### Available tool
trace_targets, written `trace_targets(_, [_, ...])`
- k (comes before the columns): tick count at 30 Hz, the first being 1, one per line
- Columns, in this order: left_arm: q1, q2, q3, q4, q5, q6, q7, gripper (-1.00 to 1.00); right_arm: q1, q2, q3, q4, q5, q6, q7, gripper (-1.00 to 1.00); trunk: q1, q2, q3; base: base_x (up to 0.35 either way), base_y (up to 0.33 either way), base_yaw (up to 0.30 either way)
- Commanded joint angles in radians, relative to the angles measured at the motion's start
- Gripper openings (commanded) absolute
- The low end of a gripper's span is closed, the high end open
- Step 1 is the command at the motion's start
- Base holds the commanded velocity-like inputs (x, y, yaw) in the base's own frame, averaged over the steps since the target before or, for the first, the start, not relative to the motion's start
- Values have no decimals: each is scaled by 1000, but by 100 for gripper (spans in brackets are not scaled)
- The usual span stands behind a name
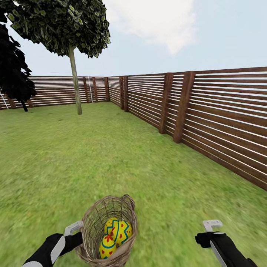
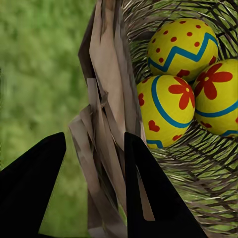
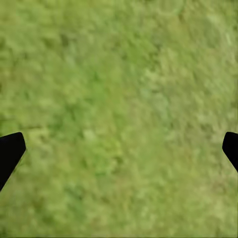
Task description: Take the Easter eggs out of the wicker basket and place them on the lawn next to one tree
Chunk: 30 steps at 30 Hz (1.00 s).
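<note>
— Any writing or labels to read?

— None legible. The only markings are painted: blue zigzag bands, red dots, flowers and hearts on the three yellow eggs [image 2: 183,49].

— And where are they?

— All inside the wicker basket [image 1: 107,231], piled low against its woven wall. In the head view all three of the eggs [image 1: 118,230] show, partly overlapping. The basket is tilted and held at the near edge of the lawn [image 1: 92,155], close in front of the robot.

— Who holds it?

— The left gripper [image 2: 94,183]. Its two dark fingers [image 2: 148,198] straddle the basket's rim [image 2: 106,99], one outside the wall and one inside, clamped narrow on the wicker.

— The other claw?

— The right gripper [image 3: 119,148] hangs over bare grass [image 3: 119,99], jaws spread wide, holding nothing.

— The surroundings?

— A thin-trunked tree [image 1: 75,78] stands at the far side of the lawn, well apart from the basket, near a corner of the brown slatted fence [image 1: 207,111]. A dark tree [image 1: 15,70] stands left of it.
</note>
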Motion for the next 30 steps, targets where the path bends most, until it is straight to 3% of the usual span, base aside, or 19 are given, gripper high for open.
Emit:
trace_targets(1, [-1,-1,8,-2,9,7,-5,-100,-1,-1,4,-1,-3,5,-4,100,1,0,-1,320,149,0])
trace_targets(30, [-1,10,13,-4,9,7,-10,-100,0,3,32,2,-3,1,-3,100,1,0,-1,320,149,0])
